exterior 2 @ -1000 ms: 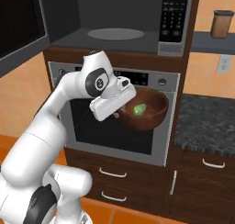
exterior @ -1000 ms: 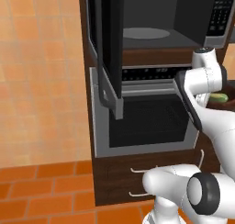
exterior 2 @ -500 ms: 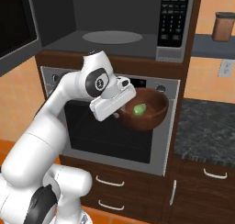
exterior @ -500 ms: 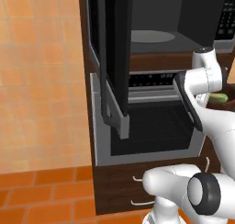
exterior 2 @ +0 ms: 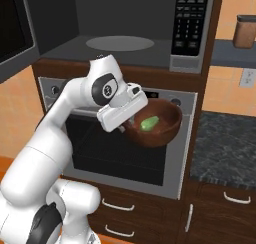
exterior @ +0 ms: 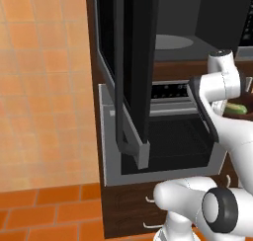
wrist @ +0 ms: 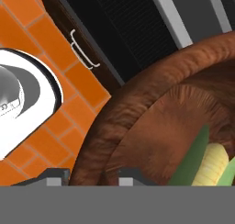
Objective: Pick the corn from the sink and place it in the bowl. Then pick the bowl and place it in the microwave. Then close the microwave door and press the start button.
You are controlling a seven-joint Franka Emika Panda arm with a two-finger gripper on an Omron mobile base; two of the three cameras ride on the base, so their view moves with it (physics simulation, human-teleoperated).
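Our hand (exterior 2: 128,124) is clamped on the near rim of the bowl (exterior 2: 155,124), the corn (exterior 2: 149,122) inside. The open microwave (exterior 2: 120,43) cavity lies up at 11 o'clock from the bowl, so we must lift, then push inward.

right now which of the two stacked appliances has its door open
The microwave on top: its microwave door is swung out, cavity exposed. The oven below it is closed.
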